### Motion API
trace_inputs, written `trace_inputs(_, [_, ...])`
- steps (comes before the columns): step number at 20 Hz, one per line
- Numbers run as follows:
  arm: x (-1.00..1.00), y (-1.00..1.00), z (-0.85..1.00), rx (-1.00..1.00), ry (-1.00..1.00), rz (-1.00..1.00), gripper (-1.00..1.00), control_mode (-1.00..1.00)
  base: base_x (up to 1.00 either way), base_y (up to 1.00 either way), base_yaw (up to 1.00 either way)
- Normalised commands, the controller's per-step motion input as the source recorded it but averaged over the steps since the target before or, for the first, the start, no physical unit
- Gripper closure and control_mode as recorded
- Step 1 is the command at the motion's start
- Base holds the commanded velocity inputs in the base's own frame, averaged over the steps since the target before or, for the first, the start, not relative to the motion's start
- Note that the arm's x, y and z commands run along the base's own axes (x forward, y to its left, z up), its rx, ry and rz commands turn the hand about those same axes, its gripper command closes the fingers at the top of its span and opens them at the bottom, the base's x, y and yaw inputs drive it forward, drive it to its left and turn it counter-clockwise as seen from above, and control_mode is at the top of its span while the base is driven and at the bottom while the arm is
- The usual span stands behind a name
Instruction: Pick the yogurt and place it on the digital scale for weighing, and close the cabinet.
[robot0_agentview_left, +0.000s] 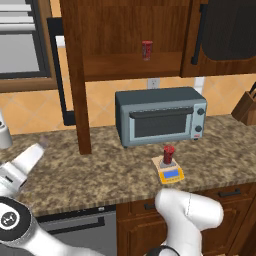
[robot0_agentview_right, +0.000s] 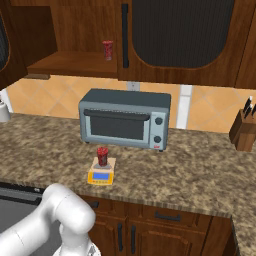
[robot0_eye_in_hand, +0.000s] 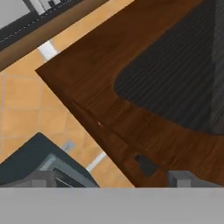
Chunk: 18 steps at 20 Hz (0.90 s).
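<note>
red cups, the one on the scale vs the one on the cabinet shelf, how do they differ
The small red cylindrical cup on the scale stands low on the yellow-edged digital scale on the speckled stone counter; the red cup on the shelf stands high inside the open dark brown wooden cabinet. The shelf cup sits farther back, above the grey toaster oven. Both are upright and alike.

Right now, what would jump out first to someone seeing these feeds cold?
The grey toaster oven at the centre of the granite counter, with a red yogurt cup standing on the small digital scale just in front of it. Above, the cabinet hangs open, a second red cup on its shelf.
</note>
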Motion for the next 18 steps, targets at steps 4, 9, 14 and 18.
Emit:
trace_inputs(4, [0.75,-0.97,0.02,0.00,0.37,0.06,-1.00,-1.00,0.00,0.00,0.00])
trace_inputs(9, [0.59,-1.00,0.06,0.03,0.18,0.09,-1.00,-1.00,0.00,0.00,0.00])
trace_inputs(14, [0.66,-1.00,0.14,0.13,0.08,0.07,-1.00,-1.00,0.00,0.00,0.00])
trace_inputs(18, [0.51,-1.00,0.44,0.17,0.09,0.02,-1.00,-1.00,0.00,0.00,0.00])
